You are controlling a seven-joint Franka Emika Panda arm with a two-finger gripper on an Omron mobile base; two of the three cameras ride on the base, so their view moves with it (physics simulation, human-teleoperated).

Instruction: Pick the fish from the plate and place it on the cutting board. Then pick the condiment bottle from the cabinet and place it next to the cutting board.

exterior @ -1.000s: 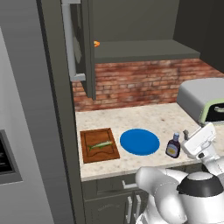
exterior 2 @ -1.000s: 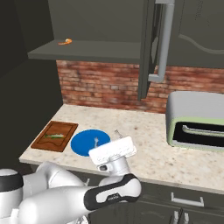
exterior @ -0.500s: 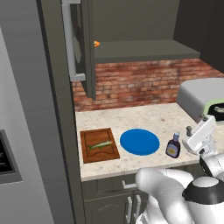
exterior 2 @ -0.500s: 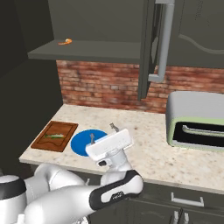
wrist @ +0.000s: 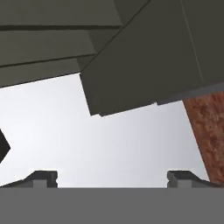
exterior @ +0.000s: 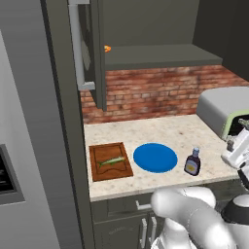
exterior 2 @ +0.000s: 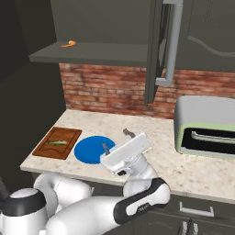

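The fish [exterior: 111, 161] lies along the middle of the cutting board [exterior: 110, 162], and the blue plate [exterior: 155, 157] just beside it is bare, so the 1st half of the job looks done. The condiment bottle [exterior: 192, 162] stands upright on the counter [exterior: 160, 130] on the far side of the plate from the board, near the front edge, with nothing holding it. The gripper [exterior 2: 116, 140] is up off the counter with its 2 fingers spread wide and nothing between them; in the hand view the tips sit far apart at the bottom and look up at the underside of the cabinet [exterior: 160, 56].

My worry is placement. The bottle is beside the plate, not the board (the plate sits between them), so it may not count as next to the cutting board. If the arm goes back to shift it, the narrow neck and dark cap make a poor hold, and a push from an open finger could tip it, since it stands so close to the counter's edge. A low sweep across toward the board could also drag the plate or nudge the fish off. The toaster oven [exterior 2: 205, 127] crowds the arm's right side.
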